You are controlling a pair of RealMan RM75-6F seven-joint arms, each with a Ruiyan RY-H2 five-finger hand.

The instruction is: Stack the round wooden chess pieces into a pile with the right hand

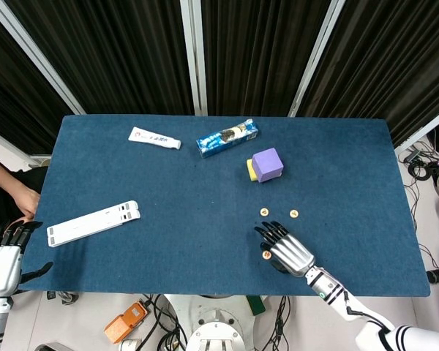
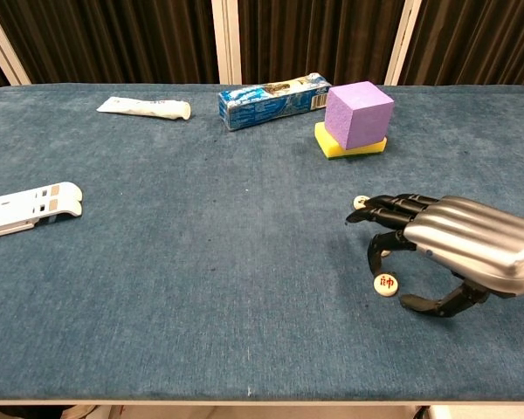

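1. While the right robot hand (image 2: 450,249) is poised over the cluster of round wooden chess pieces at about 5 o'clock on the table (image 1: 190,212), nothing is held in it; its fingers are spread and curved downward, empty.
2. Three pieces are visible in the head view: the nearest piece (image 2: 386,284) just below the fingertips, the far-left piece (image 1: 264,212) and the far-right piece (image 1: 294,213) at 12 o'clock from the hand. The remaining pieces are presumably hidden beneath the palm; this cannot be confirmed.
3. The left robot hand (image 1: 4,259) is parked off the table's 8 o'clock corner, empty with fingers apart.
4. For a clean first pick, a single piece should be chosen, and the nearest piece seems best placed. The thumb and one finger should be lowered to opposite sides of its rim, so that neighbours are not nudged.
5. A light pinch is advised, since the discs are thin and the cloth may let them tilt or slide.
6. The piece should be kept flat when lifted and set squarely on another, so that the pile stays centred.
7. The purple cube (image 1: 267,164) on the yellow sponge (image 2: 332,145) at 12 o'clock stands well apart and need not be approached.
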